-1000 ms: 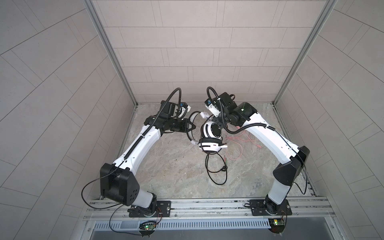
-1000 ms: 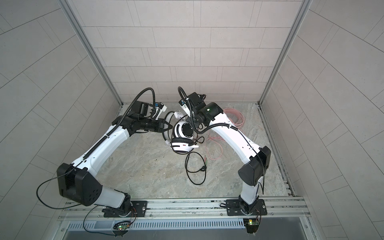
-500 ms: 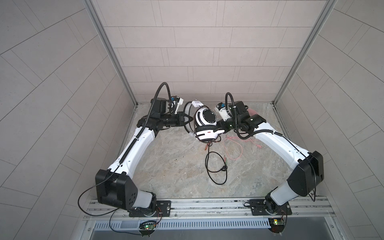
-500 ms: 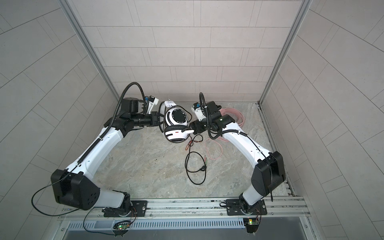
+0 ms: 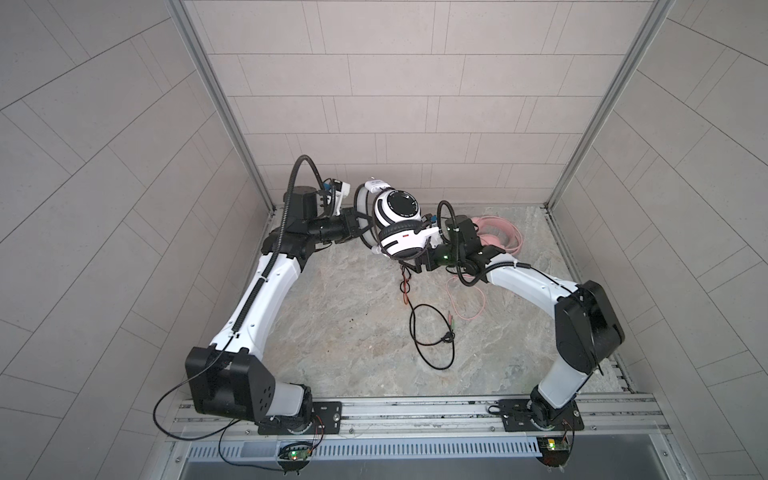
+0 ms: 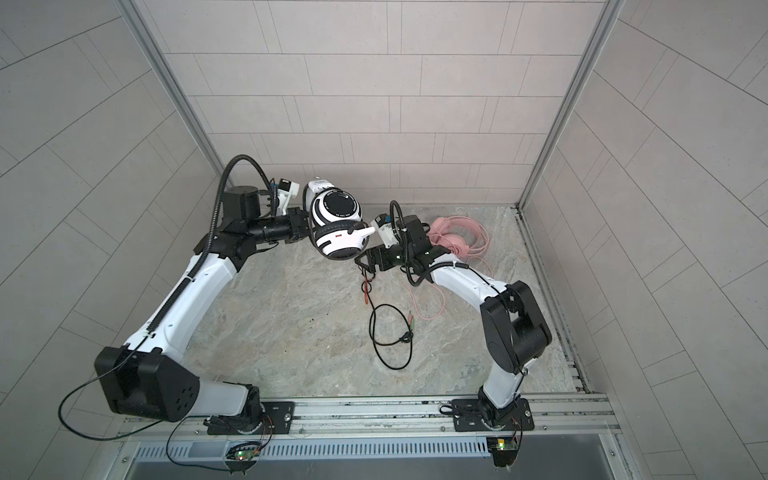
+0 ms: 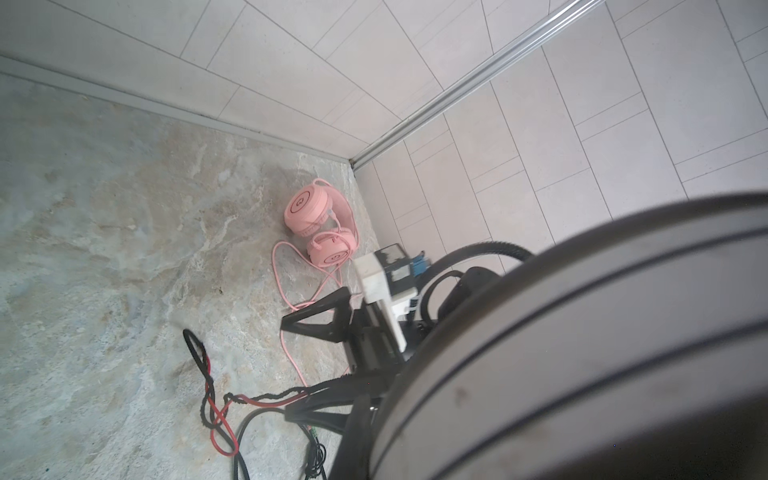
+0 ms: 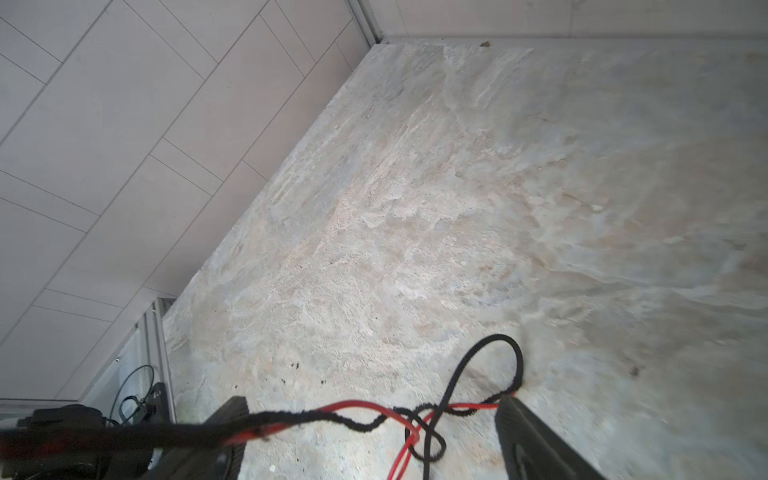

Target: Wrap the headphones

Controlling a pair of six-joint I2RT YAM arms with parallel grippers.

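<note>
From my station I see the left gripper clamped on the thin wire headband of the white-and-black headset. Its fingers are together on the band, holding the headset up off the tabletop near the back wall. In the left wrist view the band and cup fill the near corner as a grey blur. The right gripper sits just beside and below the lower earcup in both top views, and its fingers stand well apart, gripping nothing. The headset's black-and-red cable runs across the gap between those fingers (whether it touches either one I cannot tell) and tangles loosely there. It then drops to the tabletop and lies in an open black loop near the middle. The pink headset lies in the back right corner, behind the right arm and well apart from the lifted one. Its pink cable trails in loose curves toward the front, ending up near the black loop.
</note>
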